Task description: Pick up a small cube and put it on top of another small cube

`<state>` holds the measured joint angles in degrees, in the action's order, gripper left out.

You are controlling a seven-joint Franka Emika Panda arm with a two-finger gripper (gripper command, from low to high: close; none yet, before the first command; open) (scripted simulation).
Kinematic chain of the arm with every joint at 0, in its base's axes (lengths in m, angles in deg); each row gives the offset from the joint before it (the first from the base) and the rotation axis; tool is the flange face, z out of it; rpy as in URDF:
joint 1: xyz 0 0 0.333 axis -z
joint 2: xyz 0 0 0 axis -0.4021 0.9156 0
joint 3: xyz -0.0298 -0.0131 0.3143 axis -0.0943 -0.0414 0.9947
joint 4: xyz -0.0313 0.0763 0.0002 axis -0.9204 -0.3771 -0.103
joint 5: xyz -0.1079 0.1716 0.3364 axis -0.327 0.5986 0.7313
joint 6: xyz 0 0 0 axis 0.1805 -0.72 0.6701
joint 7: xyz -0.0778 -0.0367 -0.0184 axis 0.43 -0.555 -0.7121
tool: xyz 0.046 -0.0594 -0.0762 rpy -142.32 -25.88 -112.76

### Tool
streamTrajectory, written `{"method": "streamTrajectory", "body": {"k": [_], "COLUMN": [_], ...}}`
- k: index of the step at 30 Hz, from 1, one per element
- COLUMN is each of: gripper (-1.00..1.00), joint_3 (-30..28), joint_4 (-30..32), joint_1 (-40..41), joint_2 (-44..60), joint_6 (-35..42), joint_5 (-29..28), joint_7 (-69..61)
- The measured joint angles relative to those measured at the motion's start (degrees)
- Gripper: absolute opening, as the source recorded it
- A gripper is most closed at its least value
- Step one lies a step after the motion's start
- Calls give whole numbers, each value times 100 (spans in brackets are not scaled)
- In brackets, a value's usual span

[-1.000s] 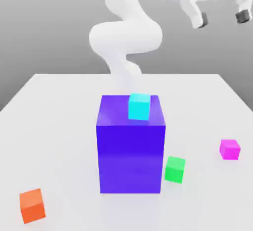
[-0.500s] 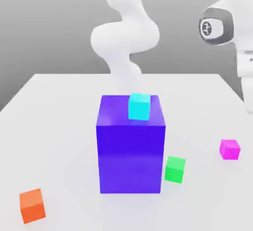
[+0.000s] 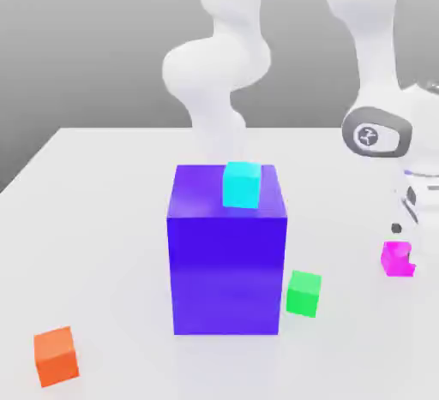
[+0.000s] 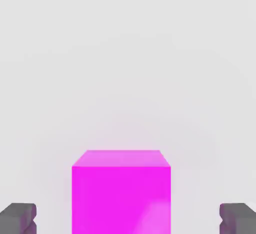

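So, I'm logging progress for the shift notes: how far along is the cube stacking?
Reaching looks done: the open pincer is down at the magenta cube, a finger to either side. Nothing is gripped. Left: closing, lifting, then setting it on another small cube, perhaps the green, orange or cyan one.

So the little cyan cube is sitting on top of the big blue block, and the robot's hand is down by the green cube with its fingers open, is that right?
Not quite: the hand is at the magenta cube, as the hand view shows. The rest is right: its fingers are open, and the cyan cube sits on the big blue block.
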<state>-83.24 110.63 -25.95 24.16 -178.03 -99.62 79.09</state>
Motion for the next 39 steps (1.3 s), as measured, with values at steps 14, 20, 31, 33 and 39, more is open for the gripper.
{"method": "streamTrajectory", "body": {"k": [14, 20, 31, 33, 39], "gripper": [-100, -100, -100, -100, 100], "joint_3": [423, -26, -1045, -1063, -1026], "joint_4": [279, 686, 1273, 1259, 1239], "joint_1": [349, 1273, 1985, 1957, 1966], "joint_2": [-1223, -2035, -2634, -2280, -1588], "joint_6": [941, 1352, 1347, 1007, 344], "joint_5": [821, 1246, 1051, 1150, 1301], "joint_7": [-749, -2601, -4732, -4821, -4931]}}
